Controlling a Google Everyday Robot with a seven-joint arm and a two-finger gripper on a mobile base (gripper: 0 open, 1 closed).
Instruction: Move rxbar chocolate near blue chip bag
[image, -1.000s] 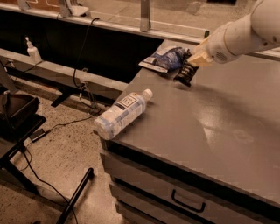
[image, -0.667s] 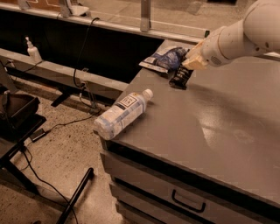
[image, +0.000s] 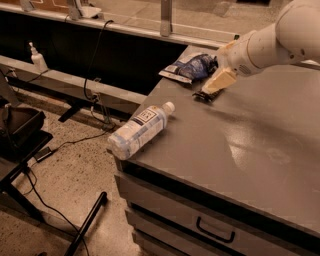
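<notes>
The rxbar chocolate (image: 203, 95) is a small black bar, low on the grey table top (image: 250, 150) and just right of the blue chip bag. The blue chip bag (image: 194, 67) is wrinkly blue with a silvery-white end and lies at the table's far left corner. My gripper (image: 218, 81), cream-coloured at the end of the white arm (image: 272, 42), is directly over the bar's upper right end but well above it. The bar's far end is hidden under the gripper.
A clear plastic water bottle (image: 140, 131) lies on its side at the table's left edge, partly overhanging it. Drawers (image: 215, 230) are below the table front. On the floor to the left are cables and a black stand (image: 20, 135).
My gripper has opened and let go of the black bar. The bar has gone from hanging in the air to sitting at the table surface next to the chip bag.
</notes>
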